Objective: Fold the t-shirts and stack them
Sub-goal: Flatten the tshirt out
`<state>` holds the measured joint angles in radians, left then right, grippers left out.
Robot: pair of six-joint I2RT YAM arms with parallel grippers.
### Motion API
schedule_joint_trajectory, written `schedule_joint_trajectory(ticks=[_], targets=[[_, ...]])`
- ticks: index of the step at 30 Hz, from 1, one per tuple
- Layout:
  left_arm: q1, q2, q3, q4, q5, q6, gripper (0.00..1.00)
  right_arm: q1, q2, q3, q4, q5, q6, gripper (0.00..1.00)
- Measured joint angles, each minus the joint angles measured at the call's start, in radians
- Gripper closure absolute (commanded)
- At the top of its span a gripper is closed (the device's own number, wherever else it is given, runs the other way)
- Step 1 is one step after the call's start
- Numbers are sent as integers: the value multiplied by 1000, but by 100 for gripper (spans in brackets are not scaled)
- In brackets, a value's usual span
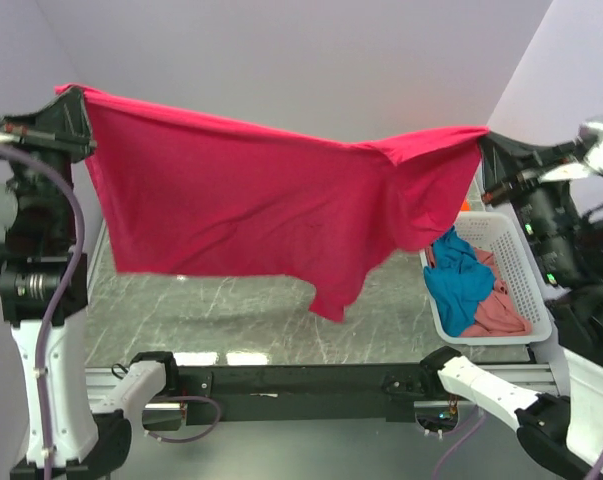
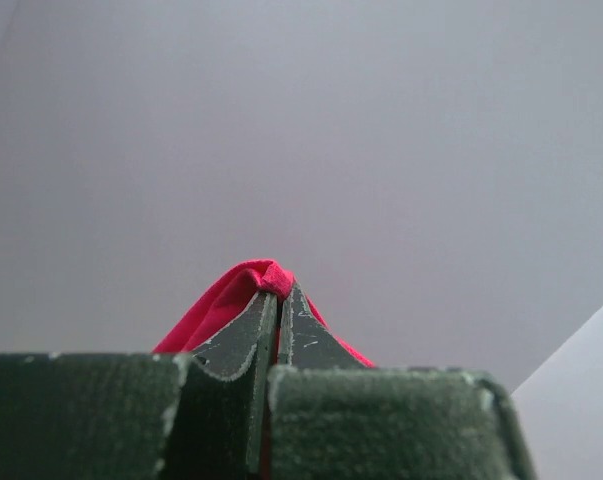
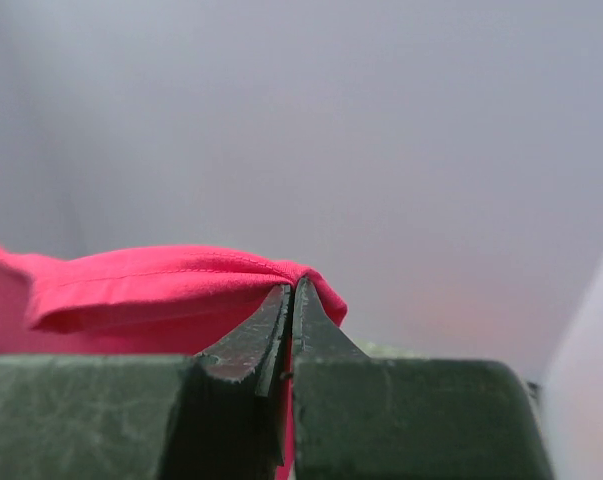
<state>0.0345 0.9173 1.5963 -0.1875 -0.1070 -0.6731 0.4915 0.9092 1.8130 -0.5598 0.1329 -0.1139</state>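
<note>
**Big Red Shirt Held Up High**

The grey bench (image 1: 231,310) is the biggest thing here. It lies under everything.

Next is the crimson t-shirt (image 1: 251,200). It hangs in the air above the bench, spread wide from left to right like washing on a line. One loose bit droops down in the middle. I think it is held this way so the cloth can fall flat and open before it is laid down to fold.

The left arm (image 1: 41,270) and the right arm (image 1: 561,230) stand tall at each side. They are far apart, and that pulls the top edge of the shirt nearly tight.

On the right of the bench sits the white basket (image 1: 529,268). A teal t-shirt (image 1: 461,280) and a pink t-shirt (image 1: 496,312) lie bunched up inside it, waiting for their turn.

Last come the smallest parts. The left jaws are pinched closed on the shirt's top left corner. The right jaws are pinched closed on a folded edge at the top right. No shirt is folded or stacked yet, so the job looks to be near its start.
</note>
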Motion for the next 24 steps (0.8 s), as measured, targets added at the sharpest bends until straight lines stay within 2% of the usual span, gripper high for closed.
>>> schedule_joint_trajectory(ticks=[4,9,13,17,20,24], targets=[[-2,118,72,-17,14,0,99,0,89,-6,60,164,-50,100],[-2,354,151,-4,13,13,99,-42,293,2,164,305,-111,100],[2,598,275,-36,12,36,99,-79,510,55,224,349,-153,100],[14,781,453,-90,16,47,99,-103,677,191,241,354,-177,100],[28,862,579,-106,26,48,99,-108,754,338,251,354,-192,100],[42,842,606,-90,52,49,99,-108,748,425,281,343,-198,100]])
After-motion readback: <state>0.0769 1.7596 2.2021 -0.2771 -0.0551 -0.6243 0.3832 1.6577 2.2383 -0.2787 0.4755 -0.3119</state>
